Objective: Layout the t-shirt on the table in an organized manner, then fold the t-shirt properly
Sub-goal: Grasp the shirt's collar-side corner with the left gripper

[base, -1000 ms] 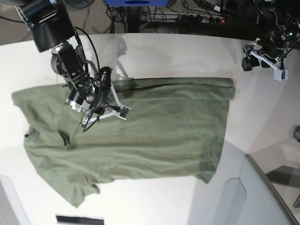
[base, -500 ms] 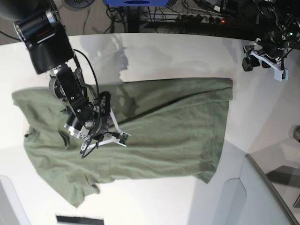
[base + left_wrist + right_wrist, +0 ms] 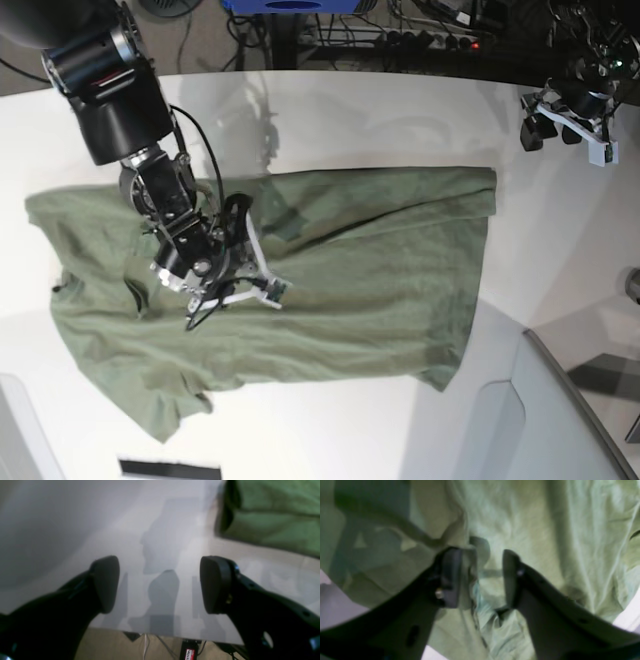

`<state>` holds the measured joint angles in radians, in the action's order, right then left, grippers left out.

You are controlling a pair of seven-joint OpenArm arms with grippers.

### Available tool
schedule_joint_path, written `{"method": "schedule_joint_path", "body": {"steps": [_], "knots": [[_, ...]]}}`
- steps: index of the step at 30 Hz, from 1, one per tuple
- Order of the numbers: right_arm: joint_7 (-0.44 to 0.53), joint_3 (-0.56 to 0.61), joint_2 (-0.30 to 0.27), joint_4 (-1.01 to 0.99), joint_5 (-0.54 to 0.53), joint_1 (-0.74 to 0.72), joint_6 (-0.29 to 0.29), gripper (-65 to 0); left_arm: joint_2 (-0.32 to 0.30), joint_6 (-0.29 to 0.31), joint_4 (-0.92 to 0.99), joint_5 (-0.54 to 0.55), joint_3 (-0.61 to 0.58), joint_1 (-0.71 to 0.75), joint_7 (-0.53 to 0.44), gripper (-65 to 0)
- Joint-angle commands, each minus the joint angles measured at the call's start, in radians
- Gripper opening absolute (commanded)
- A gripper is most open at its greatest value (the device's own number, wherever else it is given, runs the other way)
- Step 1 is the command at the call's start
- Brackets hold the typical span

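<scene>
The wrinkly olive-green cotton t-shirt [image 3: 300,290] lies spread across the smooth white tabletop [image 3: 360,110]. Over its middle-left, the right pincer [image 3: 480,576] has its jaws parted, a fold of cloth bunched against one finger. Far right, the left pincer [image 3: 160,585] hovers spread over bare tabletop.

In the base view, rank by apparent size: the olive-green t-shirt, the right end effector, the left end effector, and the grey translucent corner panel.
1. Olive-green cotton t-shirt
2. Grey translucent corner panel
3. Right end effector
4. Left end effector, which sits farther from the camera, so it may only look smaller.
</scene>
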<state>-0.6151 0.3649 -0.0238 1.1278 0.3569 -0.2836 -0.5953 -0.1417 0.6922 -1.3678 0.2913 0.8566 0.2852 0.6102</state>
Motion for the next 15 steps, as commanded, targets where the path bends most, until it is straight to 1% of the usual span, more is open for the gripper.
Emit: {"method": "schedule_joint_path", "body": {"steps": [1, 3, 4, 6, 7, 9, 10, 11, 13, 15], "knots": [[0.022, -0.05, 0.0, 0.057, 0.003, -0.026, 0.008, -37.8, -0.017, 0.006, -0.014, 0.018, 0.003, -0.004, -0.022, -16.6], [0.017, -0.106, 0.002, 0.15, -0.002, 0.014, 0.007, -37.2, -0.017, 0.006, -0.014, 0.018, 0.002, -0.001, -0.022, -16.6], [0.011, -0.102, 0.002, 0.194, -0.002, 0.039, 0.007, -37.2, -0.016, 0.006, -0.014, 0.018, 0.002, 0.001, -0.022, -16.6], [-0.001, -0.05, 0.002, 0.281, 0.003, 0.105, 0.004, -37.1, -0.016, 0.006, -0.014, 0.018, 0.002, 0.003, -0.022, -16.6], [-0.006, 0.0, 0.002, 0.311, 0.003, 0.134, 0.004, -37.1, -0.016, 0.006, -0.014, 0.018, 0.002, 0.003, -0.022, -16.6], [-0.007, 0.079, 0.002, 0.332, 0.004, 0.18, 0.007, -37.1, -0.014, 0.006, -0.022, 0.018, -0.017, -0.001, -0.022, -16.6], [-0.007, 0.095, 0.002, 0.332, 0.004, 0.197, 0.007, -37.1, -0.014, 0.006, -0.026, 0.023, -0.043, -0.001, -0.022, -16.6], [-0.007, 0.096, 0.005, 0.332, 0.0, 0.211, 0.008, -37.1, -0.014, 0.006, -0.035, 0.029, -0.067, -0.004, -0.02, -16.6], [-0.006, 0.093, 0.034, 0.331, 0.003, 0.238, 0.008, -37.4, 0.003, 0.006, -0.065, 0.035, -0.109, -0.005, -0.016, -16.6], [-0.006, 0.055, 0.052, 0.331, 0.004, 0.268, 0.008, -37.5, 0.027, 0.006, -0.089, 0.088, -0.127, -0.005, -0.016, -16.6]]}}
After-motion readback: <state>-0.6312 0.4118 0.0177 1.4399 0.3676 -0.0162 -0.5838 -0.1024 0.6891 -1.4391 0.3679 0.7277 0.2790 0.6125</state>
